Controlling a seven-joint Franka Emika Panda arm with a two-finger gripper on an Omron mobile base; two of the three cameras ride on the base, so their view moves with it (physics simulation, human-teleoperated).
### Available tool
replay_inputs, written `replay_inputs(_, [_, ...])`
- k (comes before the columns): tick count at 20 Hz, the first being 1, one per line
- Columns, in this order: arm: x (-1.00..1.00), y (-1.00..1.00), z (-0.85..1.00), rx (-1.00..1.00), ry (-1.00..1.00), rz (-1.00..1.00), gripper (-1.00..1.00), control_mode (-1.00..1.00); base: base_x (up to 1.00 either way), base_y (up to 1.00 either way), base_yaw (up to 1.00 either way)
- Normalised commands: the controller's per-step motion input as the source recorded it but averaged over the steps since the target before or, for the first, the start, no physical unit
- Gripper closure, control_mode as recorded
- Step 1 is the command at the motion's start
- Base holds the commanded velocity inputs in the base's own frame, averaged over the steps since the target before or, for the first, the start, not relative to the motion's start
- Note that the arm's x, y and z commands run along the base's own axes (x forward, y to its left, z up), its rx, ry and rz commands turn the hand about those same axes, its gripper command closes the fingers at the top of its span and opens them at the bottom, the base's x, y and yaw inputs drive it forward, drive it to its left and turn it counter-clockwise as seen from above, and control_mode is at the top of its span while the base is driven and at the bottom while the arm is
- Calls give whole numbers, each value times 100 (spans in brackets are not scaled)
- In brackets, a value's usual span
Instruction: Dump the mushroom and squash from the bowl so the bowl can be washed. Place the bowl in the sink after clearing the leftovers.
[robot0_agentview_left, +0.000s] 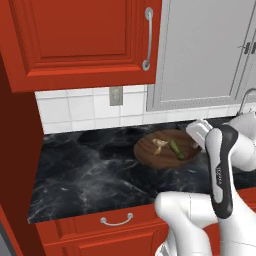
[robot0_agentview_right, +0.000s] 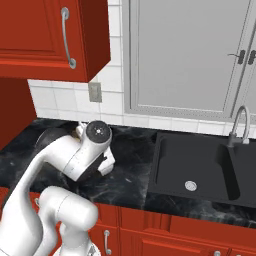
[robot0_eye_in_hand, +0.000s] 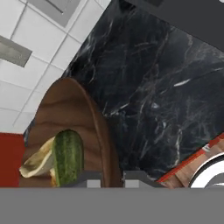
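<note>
The brown wooden bowl stands over the black counter, tipped so its inside faces the left base camera. Inside it lie the pale mushroom and the dark-green squash, side by side. My gripper is shut on the bowl's right rim. In the hand view the bowl fills the left side, and its rim runs down between my fingertips. The squash and the mushroom rest low against the wall of the bowl. The black sink lies to the right of the arm.
A chrome faucet curves over the sink's right side. A white tiled wall with an outlet backs the counter. Red cabinets hang overhead on the left. Bare black marble counter stretches left of the bowl.
</note>
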Motion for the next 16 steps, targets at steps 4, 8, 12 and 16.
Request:
replay_inputs(4, [-55,-18,7,28,-5,0,100,-100,0,0,0])
replay_inputs(8, [-2,-2,0,3,-1,-2,100,-100,0,0,0])
replay_inputs(12, [0,0,0,0,0,0,100,-100,0,0,0])
replay_inputs(16, [-7,-1,0,0,0,0,100,100,-26,-28,-1])
